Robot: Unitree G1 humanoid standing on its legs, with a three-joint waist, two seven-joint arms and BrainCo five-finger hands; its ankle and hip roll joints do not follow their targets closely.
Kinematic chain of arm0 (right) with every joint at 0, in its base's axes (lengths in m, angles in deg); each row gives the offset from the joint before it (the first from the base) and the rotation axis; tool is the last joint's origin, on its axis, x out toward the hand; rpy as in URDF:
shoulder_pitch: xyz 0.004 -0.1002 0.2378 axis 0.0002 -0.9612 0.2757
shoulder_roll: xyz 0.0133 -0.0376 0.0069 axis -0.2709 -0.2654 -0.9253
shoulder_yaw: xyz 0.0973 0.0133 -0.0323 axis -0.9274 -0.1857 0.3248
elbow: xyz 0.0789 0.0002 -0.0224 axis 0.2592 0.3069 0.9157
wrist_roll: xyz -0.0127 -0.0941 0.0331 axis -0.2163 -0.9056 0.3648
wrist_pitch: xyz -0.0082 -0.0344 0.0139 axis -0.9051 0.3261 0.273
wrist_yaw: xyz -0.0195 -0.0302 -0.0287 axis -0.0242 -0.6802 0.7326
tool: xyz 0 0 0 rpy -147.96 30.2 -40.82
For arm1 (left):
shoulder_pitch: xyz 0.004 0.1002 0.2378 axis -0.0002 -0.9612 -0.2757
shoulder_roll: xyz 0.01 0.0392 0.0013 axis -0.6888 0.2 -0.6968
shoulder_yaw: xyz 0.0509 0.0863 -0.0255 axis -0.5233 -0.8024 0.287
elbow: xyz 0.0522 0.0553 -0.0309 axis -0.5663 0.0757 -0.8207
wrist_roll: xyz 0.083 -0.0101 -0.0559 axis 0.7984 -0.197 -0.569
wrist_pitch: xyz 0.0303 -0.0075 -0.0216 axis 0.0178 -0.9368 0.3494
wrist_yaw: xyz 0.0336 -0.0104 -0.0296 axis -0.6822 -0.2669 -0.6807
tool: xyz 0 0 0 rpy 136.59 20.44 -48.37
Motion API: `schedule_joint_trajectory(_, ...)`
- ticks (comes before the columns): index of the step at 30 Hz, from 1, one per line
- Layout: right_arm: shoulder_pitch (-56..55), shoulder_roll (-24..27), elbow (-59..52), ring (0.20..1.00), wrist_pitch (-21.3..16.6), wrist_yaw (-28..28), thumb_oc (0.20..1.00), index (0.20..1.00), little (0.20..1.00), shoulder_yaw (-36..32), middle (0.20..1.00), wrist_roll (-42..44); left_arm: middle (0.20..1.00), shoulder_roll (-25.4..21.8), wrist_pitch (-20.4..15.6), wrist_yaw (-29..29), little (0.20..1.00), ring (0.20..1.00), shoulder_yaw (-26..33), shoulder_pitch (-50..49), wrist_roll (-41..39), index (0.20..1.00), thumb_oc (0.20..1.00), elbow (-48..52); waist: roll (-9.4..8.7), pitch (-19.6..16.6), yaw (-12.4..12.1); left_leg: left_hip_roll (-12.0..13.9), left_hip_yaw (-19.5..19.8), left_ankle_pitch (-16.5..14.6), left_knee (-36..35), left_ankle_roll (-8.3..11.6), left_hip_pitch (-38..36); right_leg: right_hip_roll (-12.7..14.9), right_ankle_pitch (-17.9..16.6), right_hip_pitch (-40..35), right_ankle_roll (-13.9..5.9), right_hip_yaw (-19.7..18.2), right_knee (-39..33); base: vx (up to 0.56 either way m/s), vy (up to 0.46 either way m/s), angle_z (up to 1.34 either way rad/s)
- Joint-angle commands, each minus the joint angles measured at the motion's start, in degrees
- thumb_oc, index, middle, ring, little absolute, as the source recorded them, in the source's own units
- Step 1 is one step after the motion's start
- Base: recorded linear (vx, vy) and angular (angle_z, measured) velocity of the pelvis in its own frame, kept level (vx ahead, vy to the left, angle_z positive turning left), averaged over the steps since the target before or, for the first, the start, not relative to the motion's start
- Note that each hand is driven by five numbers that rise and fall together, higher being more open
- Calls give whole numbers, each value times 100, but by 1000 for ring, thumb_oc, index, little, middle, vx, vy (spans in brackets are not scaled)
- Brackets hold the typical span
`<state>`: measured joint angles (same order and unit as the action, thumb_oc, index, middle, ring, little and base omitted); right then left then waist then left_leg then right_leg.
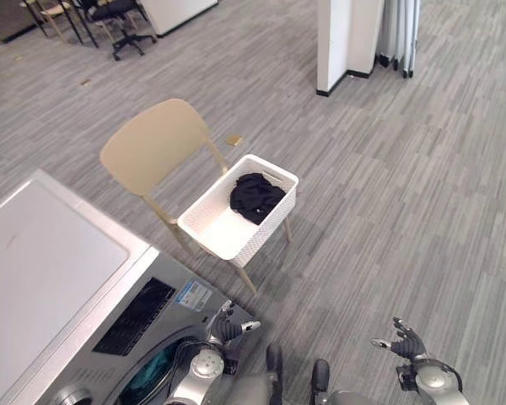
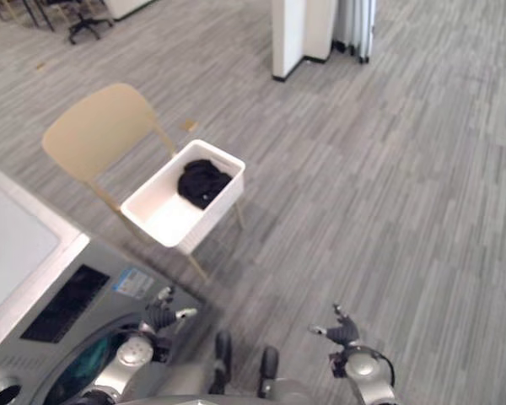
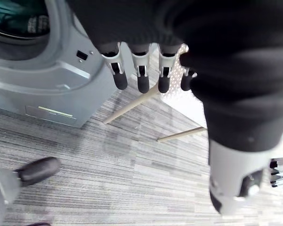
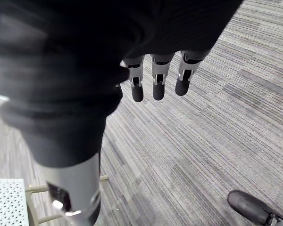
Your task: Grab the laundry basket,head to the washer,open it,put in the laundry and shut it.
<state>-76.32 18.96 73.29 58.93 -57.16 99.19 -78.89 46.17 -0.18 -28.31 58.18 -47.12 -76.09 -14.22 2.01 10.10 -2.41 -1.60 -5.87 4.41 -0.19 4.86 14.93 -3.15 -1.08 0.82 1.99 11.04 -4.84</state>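
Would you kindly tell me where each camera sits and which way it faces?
Left and right eye: head, looking down at the white laundry basket on a beige chair, the washer and both hands.
Left wrist: along the left hand, open, toward the washer and chair legs.
Right wrist: along the right hand, open, toward floor.

Laundry basket [image 1: 236,221]: white, walls patterned with a fine perforated grid.
Laundry [image 1: 255,196] in the basket: black.
Chair [image 1: 154,148]: pale tan backrest, light wood-toned legs.
Washer [image 1: 67,291]: light grey top, darker silver-grey front, black control panel, a small blue-and-white label beside it; teal cloth [image 1: 150,371] shows in the drum opening.
Floor [image 1: 405,186]: grey, striped in narrow plank-like bands of lighter and darker grey.
Pillar [image 1: 336,42]: white with a black base strip.
Left robot hand [image 3: 141,66] and right robot hand [image 4: 155,77]: silver fingers, dark tips, black ribbed cover.
Office chair [image 1: 122,21]: black.
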Motion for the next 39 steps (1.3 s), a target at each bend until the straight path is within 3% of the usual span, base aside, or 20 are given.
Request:
schedule_joint_trajectory(1,8,109,-348,1000,-174,80,1000,1000,1000,-199,1000,-10,1000,-154,-166,25,1000,1000,63,65,152,1000,1000,273,0,159,-129,-7,-359,-13,251,-140,90,152,809,-411,-519,-441,310,238,48,-38)
schedule_joint_trajectory(4,-79,49,-343,1000,-158,50,1000,1000,1000,-183,1000,-60,1000,-154,-170,17,1000,1000,144,-72,163,1000,1000,265,-21,41,-193,60,-581,72,-20,-281,-76,78,939,-653,-560,-514,306,329,106,-17)
schedule_joint_trajectory(7,-50,-2,-268,1000,-155,10,1000,1000,1000,-122,1000,-141,1000,-236,-182,12,1000,1000,212,-156,126,1000,1000,304,-194,-80,-264,49,-620,-53,189,-387,-150,218,1077,-718,-609,-544,517,261,102,-51)
schedule_joint_trajectory(8,-34,-26,-277,1000,-161,-12,1000,1000,1000,-85,1000,-180,1000,-288,-187,7,1000,1000,247,-202,113,1000,1000,361,-266,-122,-318,47,-645,-148,238,-449,-220,275,1123,-714,-634,-525,724,225,60,-34)
schedule_joint_trajectory(10,45,-55,-279,1000,-147,-75,1000,1000,1000,-19,1000,-271,1000,-450,-179,12,1000,1000,360,-218,71,1000,1000,456,-413,-113,-430,37,-645,-403,331,-601,-481,408,1070,-457,-918,-366,1698,227,64,-16)
schedule_joint_trajectory(11,47,-54,-279,1000,-147,-75,1000,1000,1000,-19,1000,-271,1000,-449,-178,12,1000,1000,360,-217,71,1000,1000,456,-405,-127,-437,51,-649,-395,332,-598,-461,395,1054,-437,-913,-372,1692,81,30,1)
schedule_joint_trajectory(13,78,-57,-291,1000,-163,-91,1000,1000,1000,-28,1000,-286,1000,-543,-187,23,1000,1000,396,-207,84,1000,1000,455,-406,-79,-413,42,-531,-508,397,-677,-596,423,846,-120,-1120,-329,2371,100,33,22)
schedule_joint_trajectory(14,66,-76,-328,1000,-188,-104,1000,1000,1000,-69,1000,-267,1000,-571,-199,45,1000,1000,416,-221,92,1000,1000,475,-361,-60,-360,10,-371,-569,355,-722,-764,480,757,199,-1125,-265,2662,105,23,44)
schedule_joint_trajectory(18,90,-72,-340,1000,-211,-86,1000,1000,1000,-93,1000,-260,1000,-565,-207,56,1000,1000,438,-212,71,1000,1000,473,-269,-28,-301,-14,-110,-562,217,-719,-914,533,874,440,-974,-210,2479,99,-34,73)
schedule_joint_trajectory(19,162,-8,-349,1000,-217,-70,1000,1000,1000,-86,1000,-219,1000,-526,-223,52,1000,1000,417,-188,65,1000,1000,442,-196,24,-196,-124,253,-556,146,-713,-1031,426,813,700,-840,-631,2008,84,-56,92)
schedule_joint_trajectory(20,163,-7,-349,1000,-217,-70,1000,1000,1000,-86,1000,-219,1000,-525,-223,52,1000,1000,417,-187,65,1000,1000,441,-192,12,-198,-117,252,-549,145,-711,-1015,419,797,710,-837,-631,1992,135,-109,139)
schedule_joint_trajectory(21,199,47,-357,1000,-204,-51,1000,1000,1000,-59,1000,-203,1000,-482,-220,76,1000,1000,405,-159,57,1000,1000,390,-171,84,-121,-238,668,-566,166,-709,-1058,248,652,958,-832,-1265,1774,50,-55,123)
schedule_joint_trajectory(22,200,47,-357,1000,-204,-51,1000,1000,1000,-59,1000,-203,1000,-481,-220,76,1000,1000,406,-157,57,1000,1000,389,-170,72,-123,-235,666,-559,166,-707,-1041,245,637,969,-831,-1266,1761,73,-97,119)
schedule_joint_trajectory(24,244,125,-347,1000,-173,-73,1000,1000,1000,-20,1000,-190,1000,-452,-212,86,1000,1000,332,-69,117,1000,1000,267,-190,129,-78,-444,1254,-578,277,-654,-1021,25,440,1188,-813,-1977,1577,67,-130,103)
schedule_joint_trajectory(28,263,172,-267,1000,-215,-108,1000,1000,1000,15,1000,-154,1000,-375,-229,54,1000,1000,274,-57,135,1000,1000,130,-242,132,-112,-607,1639,-664,538,-545,-923,151,354,923,-738,-1883,1264,22,-187,152)
schedule_joint_trajectory(32,266,208,-250,1000,-236,-130,1000,1000,1000,-13,1000,-134,1000,-340,-166,8,1000,1000,353,-124,-49,1000,1000,47,-219,42,-168,-567,1774,-617,544,-464,-848,255,342,636,-654,-1414,969,60,-144,121)
schedule_joint_trajectory(35,245,227,-456,1000,-260,-59,1000,1000,1000,-125,1000,-75,1000,-370,-151,57,1000,1000,423,-138,-164,1000,1000,145,-241,65,-140,-440,1500,-603,562,-442,-757,403,404,470,-635,-974,870,15,-53,94)
schedule_joint_trajectory(37,229,253,-605,1000,-266,13,1000,1000,1000,-196,1000,-44,1000,-389,-128,113,1000,1000,489,-130,-234,1000,1000,226,-268,94,-80,-248,920,-608,587,-471,-659,507,446,389,-649,-694,828,23,2,96)
schedule_joint_trajectory(38,181,251,-722,1000,-246,31,1000,1000,1000,-247,1000,-56,1000,-420,-116,121,1000,1000,542,-146,-241,1000,1000,286,-296,82,-12,-14,348,-640,493,-508,-688,583,484,346,-670,-471,813,56,35,58)
schedule_joint_trajectory(39,159,249,-767,1000,-249,38,1000,1000,1000,-268,1000,-63,1000,-444,-112,112,1000,1000,573,-168,-226,1000,1000,290,-315,62,14,50,183,-649,465,-517,-710,603,499,324,-681,-375,803,88,47,116)
